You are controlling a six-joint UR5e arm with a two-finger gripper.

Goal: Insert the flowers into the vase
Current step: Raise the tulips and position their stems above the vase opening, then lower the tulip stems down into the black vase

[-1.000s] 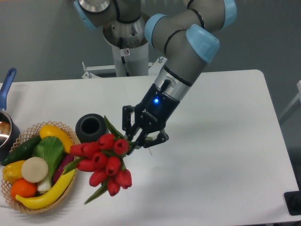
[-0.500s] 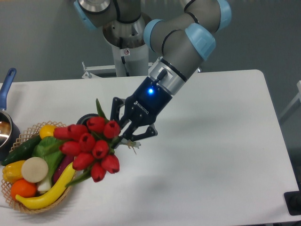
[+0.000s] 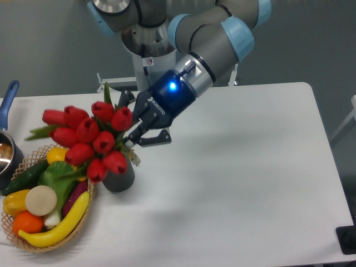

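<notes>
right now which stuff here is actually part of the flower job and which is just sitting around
Part of the job:
- flowers, held in the gripper
- vase, mostly hidden behind the blooms

Just lying about:
- wicker basket of fake vegetables and fruit
- blue-handled pot at the left edge

Single fixed cam, raised, facing the table [image 3: 250, 167] front-on toward the arm base, mid-range. Gripper [image 3: 135, 135] fingers sit left of centre; wicker basket [image 3: 33, 245] below-left of them.
</notes>
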